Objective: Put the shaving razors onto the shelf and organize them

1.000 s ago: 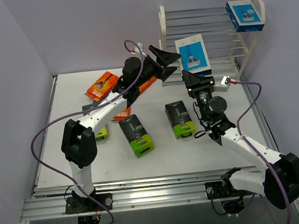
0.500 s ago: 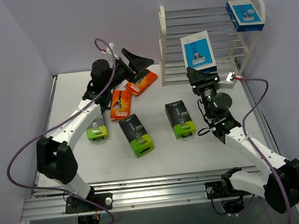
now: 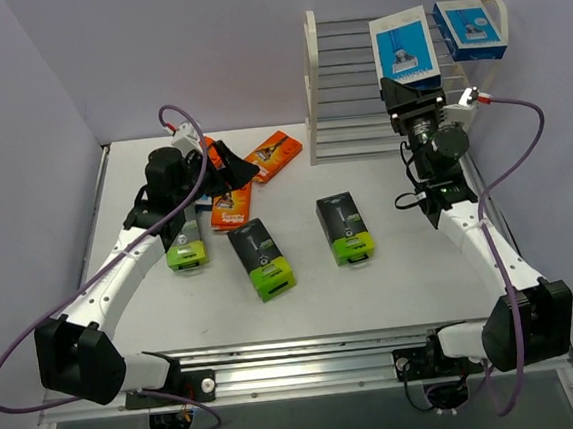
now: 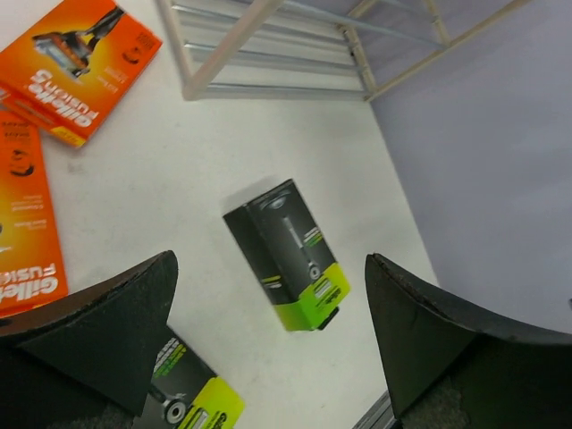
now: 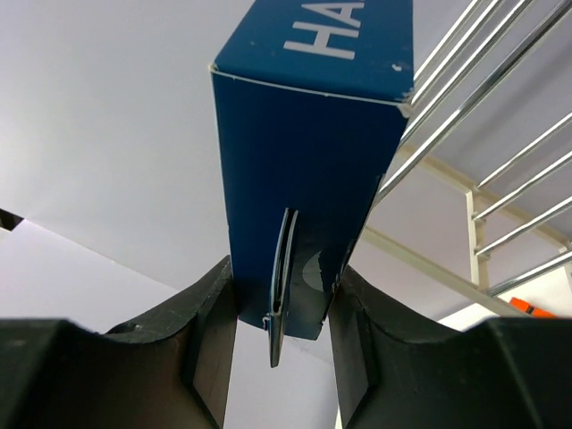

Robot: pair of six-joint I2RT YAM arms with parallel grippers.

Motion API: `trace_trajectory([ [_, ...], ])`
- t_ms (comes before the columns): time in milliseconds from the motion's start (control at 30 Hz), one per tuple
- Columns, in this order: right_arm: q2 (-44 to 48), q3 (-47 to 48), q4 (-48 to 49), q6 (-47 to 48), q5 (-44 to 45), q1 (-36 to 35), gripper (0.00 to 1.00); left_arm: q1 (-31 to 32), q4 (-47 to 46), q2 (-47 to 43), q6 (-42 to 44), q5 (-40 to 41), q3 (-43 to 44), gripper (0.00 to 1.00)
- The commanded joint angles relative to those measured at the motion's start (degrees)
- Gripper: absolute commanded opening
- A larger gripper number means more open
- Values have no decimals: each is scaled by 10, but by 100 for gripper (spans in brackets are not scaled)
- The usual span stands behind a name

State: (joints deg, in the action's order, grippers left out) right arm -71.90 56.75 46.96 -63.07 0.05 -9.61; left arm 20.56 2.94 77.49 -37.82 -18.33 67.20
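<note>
Robot lab, plain lilac walls [image 3: 152, 56], aluminium rail [image 3: 301, 376]

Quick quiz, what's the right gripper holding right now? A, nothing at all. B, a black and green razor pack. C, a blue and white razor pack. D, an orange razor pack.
C: the right gripper is clamped on the bottom end of a blue-and-white pack, raised in front of the shelf.
</note>
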Motion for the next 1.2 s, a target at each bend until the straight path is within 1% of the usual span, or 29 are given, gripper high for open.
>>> trace_trajectory([
  [0, -20, 77, 21, -4, -51, 22, 0, -3, 29, -9, 64, 25, -24, 94],
  [133, -67, 123, 10, -21, -86, 52, 0, -3, 37, -9, 77, 20, -30, 94],
  [300, -100, 165, 1, -28, -101, 85, 0, -1, 50, -14, 83, 18, -27, 94],
  [433, -136, 202, -13, -35, -121, 93, 0, 3, 50, -13, 80, 13, -28, 94],
  [467, -141, 217, -14, -36, -125, 110, 0, 4, 49, -12, 79, 10, -27, 94],
  [567, -162, 242, -21, -38, -138, 120, 0, 6, 50, -11, 79, 9, -27, 94],
  [1167, -264, 319, -14, -60, -173, 163, 0, 8, 54, 7, 82, 13, -26, 94],
])
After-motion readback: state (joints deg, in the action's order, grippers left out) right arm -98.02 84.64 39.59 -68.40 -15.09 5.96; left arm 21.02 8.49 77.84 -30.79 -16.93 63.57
